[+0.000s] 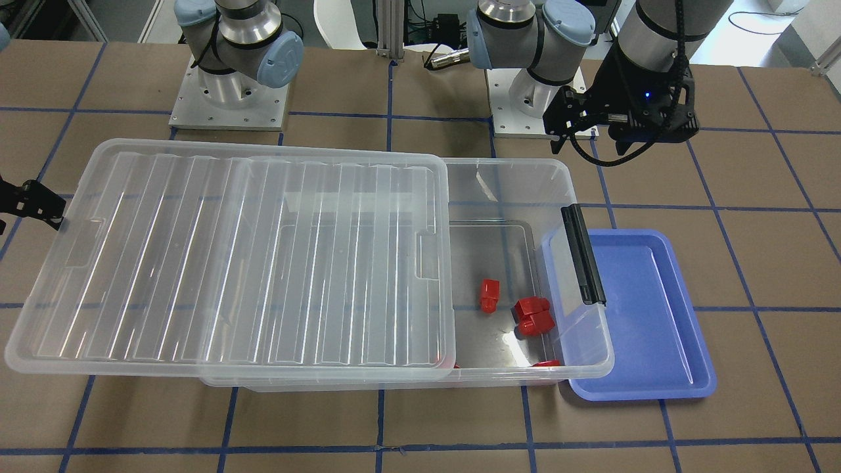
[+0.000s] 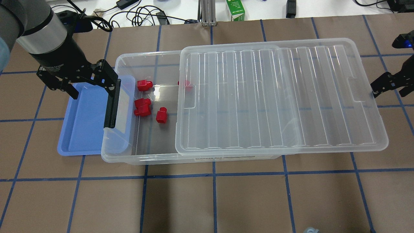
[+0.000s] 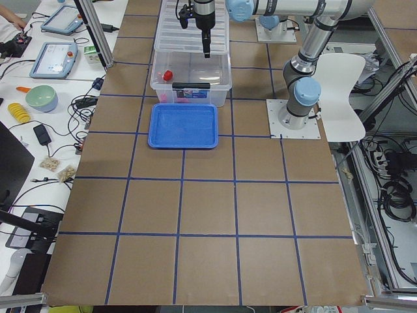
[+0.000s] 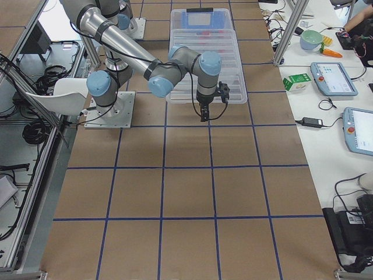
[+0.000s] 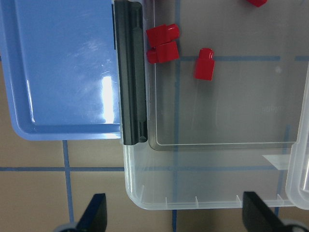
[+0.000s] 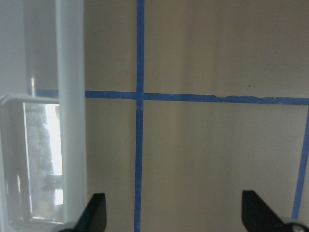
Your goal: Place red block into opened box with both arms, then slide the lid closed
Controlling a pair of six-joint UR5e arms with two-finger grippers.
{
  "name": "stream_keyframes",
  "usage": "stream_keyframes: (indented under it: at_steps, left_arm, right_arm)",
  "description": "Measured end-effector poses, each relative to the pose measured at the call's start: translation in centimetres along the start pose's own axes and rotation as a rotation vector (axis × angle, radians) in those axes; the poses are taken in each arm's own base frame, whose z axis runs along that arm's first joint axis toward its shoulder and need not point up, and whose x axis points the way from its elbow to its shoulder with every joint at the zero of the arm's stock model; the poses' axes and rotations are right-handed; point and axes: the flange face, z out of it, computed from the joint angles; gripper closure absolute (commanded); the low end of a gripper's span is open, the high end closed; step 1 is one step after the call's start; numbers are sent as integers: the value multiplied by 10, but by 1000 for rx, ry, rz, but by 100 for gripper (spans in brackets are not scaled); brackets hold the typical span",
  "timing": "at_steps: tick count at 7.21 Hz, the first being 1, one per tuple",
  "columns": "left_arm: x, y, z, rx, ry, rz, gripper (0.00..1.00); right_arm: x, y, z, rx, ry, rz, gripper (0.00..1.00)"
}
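As lid (image 1: 230, 256) part-covers box (image 1: 506, 161), red block (image 1: 489, 295) (inside)

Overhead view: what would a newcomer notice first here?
The big clear lid covers most of the box and overhangs its end on the view's right. In the uncovered end on the left lie several red blocks, with a blue tray at that end.

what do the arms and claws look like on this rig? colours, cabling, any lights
Both arms are silver-grey tubes, left arm and right arm, with light blue round joint caps. Each ends in a black two-finger claw: left claw, right claw. A black cable loops off the left wrist, beside a small blue light.
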Motion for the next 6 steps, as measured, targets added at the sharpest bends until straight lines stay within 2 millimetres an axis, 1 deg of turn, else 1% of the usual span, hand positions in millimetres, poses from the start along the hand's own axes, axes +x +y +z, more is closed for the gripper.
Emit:
stream_keyframes:
  at_steps: [3,4,6]
  left_arm:
    - [2,-4,4,1,-12,-11,0]
    - [2,-4,5,0,-15,-22,0]
    - [3,-1,7,-3,-16,-28,0]
  right_arm:
    - [-38,-10,4,-7,-3,-29,0]
    - [-52,-14,5,-9,-3,-19,0]
    - [-89,-21,6,-8,1,13,0]
